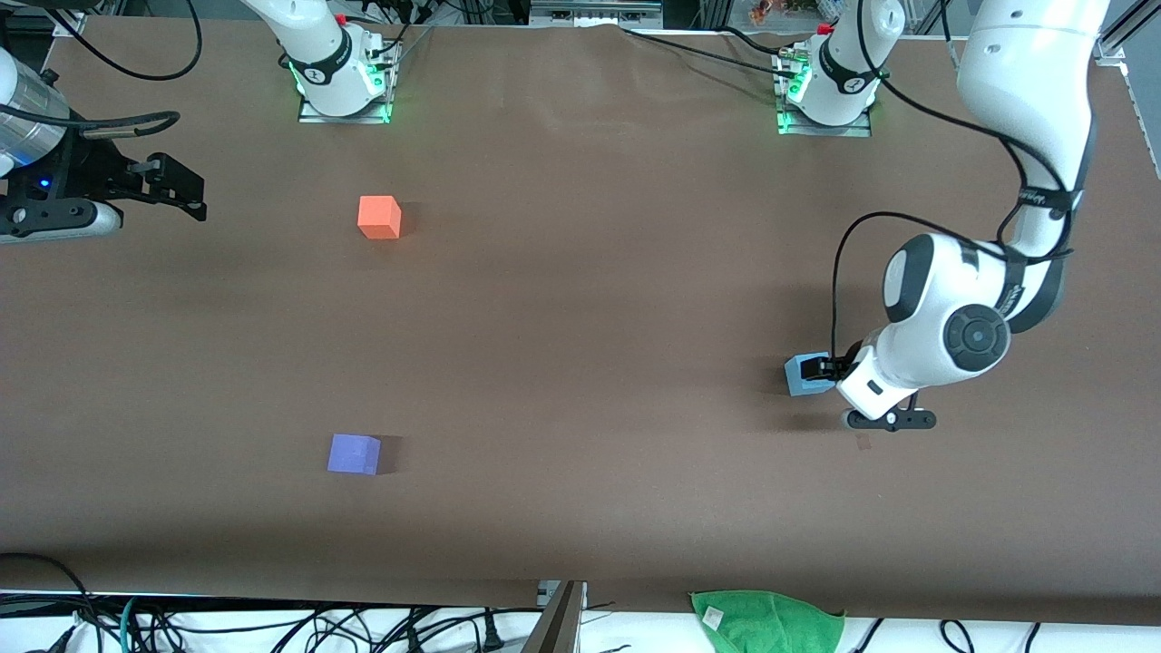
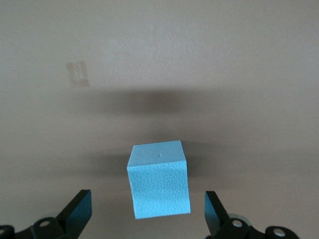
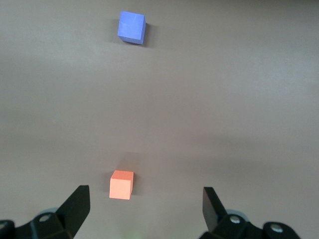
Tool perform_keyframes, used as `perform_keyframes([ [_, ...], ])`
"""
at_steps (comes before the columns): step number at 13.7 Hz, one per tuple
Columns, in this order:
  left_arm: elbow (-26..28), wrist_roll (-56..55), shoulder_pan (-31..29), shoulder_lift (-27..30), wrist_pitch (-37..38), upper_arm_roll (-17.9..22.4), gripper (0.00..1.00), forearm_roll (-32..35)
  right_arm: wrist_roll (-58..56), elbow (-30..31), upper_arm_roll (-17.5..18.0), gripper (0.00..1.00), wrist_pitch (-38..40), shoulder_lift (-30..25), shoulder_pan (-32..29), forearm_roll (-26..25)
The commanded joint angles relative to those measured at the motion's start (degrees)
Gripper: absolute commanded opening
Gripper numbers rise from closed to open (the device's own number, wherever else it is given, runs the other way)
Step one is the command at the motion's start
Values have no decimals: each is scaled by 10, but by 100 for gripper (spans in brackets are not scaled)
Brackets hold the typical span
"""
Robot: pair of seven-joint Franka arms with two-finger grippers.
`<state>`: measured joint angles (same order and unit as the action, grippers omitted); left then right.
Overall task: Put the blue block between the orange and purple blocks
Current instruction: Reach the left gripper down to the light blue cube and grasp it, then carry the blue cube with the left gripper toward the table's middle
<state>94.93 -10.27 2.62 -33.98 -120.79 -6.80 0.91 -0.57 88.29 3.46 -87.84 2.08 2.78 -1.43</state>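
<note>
**3 cubes, 1 grasp about to begin**

3 small matte cubes sit on the brown tabletop (image 1: pixel 580 299). The light sky-blue matte cube (image 1: pixel 805 374) rests on the surface toward the left arm's end of the table, about midway between the edge where the bases stand and the edge nearest the front camera. The bright orange matte cube (image 1: pixel 379 217) lies toward the right arm's end, closer to the bases' edge. The violet-purple matte cube (image 1: pixel 354 453) lies at that same end, nearer to the front camera than the orange one, and well apart from it.

The left gripper (image 2: pixel 149 214) is still above the blue cube with its jaws spread wide. In the left wrist view the cube stands between the 2 fingertips (image 2: pixel 79 209), with a clear gap on each side, so nothing is grasped yet. The right gripper (image 3: pixel 144 209) hangs over the tabletop at the right arm's end, above the orange cube's area, jaws released and empty; that arm waits.

The step in hand looks like the approach to pick up the blue cube. The next move calls for settling the fingers level with the cube's sides and closing squarely on 2 opposite faces. After that comes a lift and a long carry across the table to the open stretch between orange and purple.
</note>
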Motion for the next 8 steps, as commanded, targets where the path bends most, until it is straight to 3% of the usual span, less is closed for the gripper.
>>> perform_keyframes([
  [1, 1, -3, 9, -16, -27, 4, 100, -2, 0, -7, -1, 100, -1, 2, 1, -1],
  [8, 23, -2, 10, -50, -63, 4, 100, 1, 0, -7, -1, 100, -1, 2, 2, -1],
])
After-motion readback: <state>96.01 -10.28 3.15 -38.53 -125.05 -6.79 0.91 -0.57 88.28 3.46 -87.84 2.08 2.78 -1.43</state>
